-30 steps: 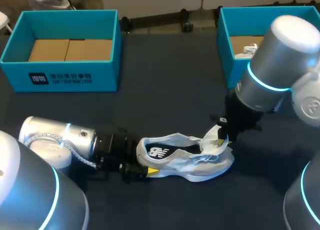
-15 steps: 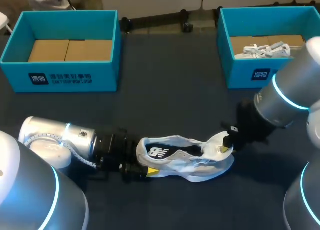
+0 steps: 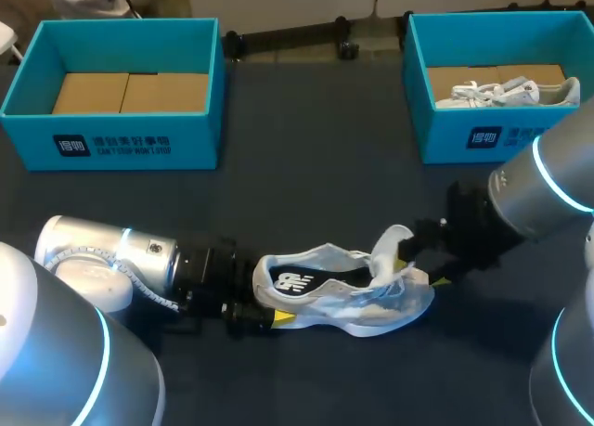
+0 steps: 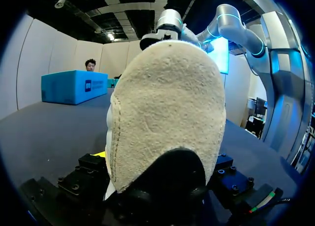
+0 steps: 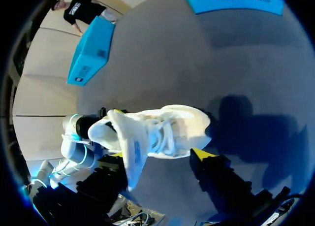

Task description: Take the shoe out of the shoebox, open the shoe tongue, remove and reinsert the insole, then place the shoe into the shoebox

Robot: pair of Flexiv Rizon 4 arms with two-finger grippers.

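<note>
A white sneaker (image 3: 343, 291) lies on its sole on the dark table, heel toward my left arm. My left gripper (image 3: 264, 313) has the heel between its fingers and is shut on it; in the left wrist view the beige heel (image 4: 167, 113) fills the space ahead. The tongue (image 3: 390, 243) stands pulled up and forward, showing the dark insole (image 3: 295, 281). My right gripper (image 3: 419, 266) sits at the toe end, open, its yellow tips apart. In the right wrist view the tongue (image 5: 129, 147) reaches out between the spread fingers, unpinched.
A teal shoebox (image 3: 121, 138) with a cardboard floor stands at the back left. A second teal shoebox (image 3: 464, 138) at the back right holds another white shoe (image 3: 501, 92). Bare table lies between the boxes and the sneaker.
My right gripper was shut on the tongue, drew it toward the toe and lower, and has now opened and let go. The left arm and the sneaker kept still.
</note>
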